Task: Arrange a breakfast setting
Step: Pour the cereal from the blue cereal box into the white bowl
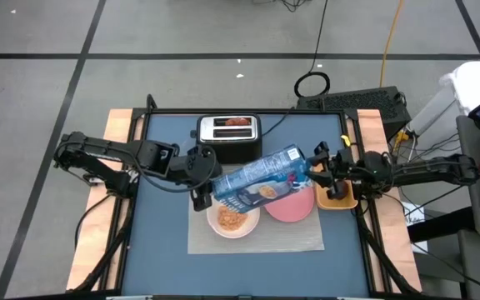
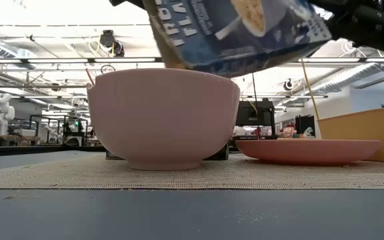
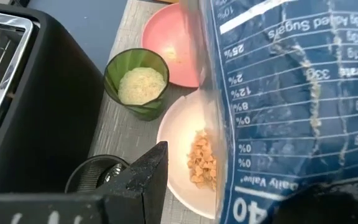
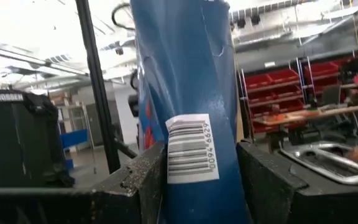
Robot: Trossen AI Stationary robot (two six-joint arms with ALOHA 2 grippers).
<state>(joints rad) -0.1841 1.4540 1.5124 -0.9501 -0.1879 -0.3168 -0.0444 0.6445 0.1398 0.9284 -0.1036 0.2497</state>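
The blue cereal box [image 1: 261, 179] hangs tilted over the grey mat [image 1: 257, 237], its lower end above the white bowl [image 1: 233, 219], which holds cereal [image 3: 202, 163]. My right gripper [image 1: 317, 172] is shut on the box's raised end. My left gripper [image 1: 200, 193] is open at the box's lower end, one finger [image 3: 143, 180] apart from the box's edge. The pink plate [image 1: 292, 208] lies on the mat right of the bowl. The green cup [image 3: 137, 82] and the black cup [image 3: 91, 173] stand by the toaster. The spoon does not show. My left gripper has the box [image 3: 291, 106] between its spread fingers; I cannot tell whether the finger on the far side touches it. My right gripper pinches the box's raised end [image 4: 188, 93] between its two fingers [image 4: 143, 180], coming level from the table's right side. The box is lifted clear, slanting down toward the bowl.
The black-and-silver toaster [image 1: 227, 133] stands at the far middle of the table. The orange tray [image 1: 340, 200] lies right of the plate, under my right gripper. In the low view the bowl [image 2: 164, 117] and the plate [image 2: 309, 150] rest on the mat.
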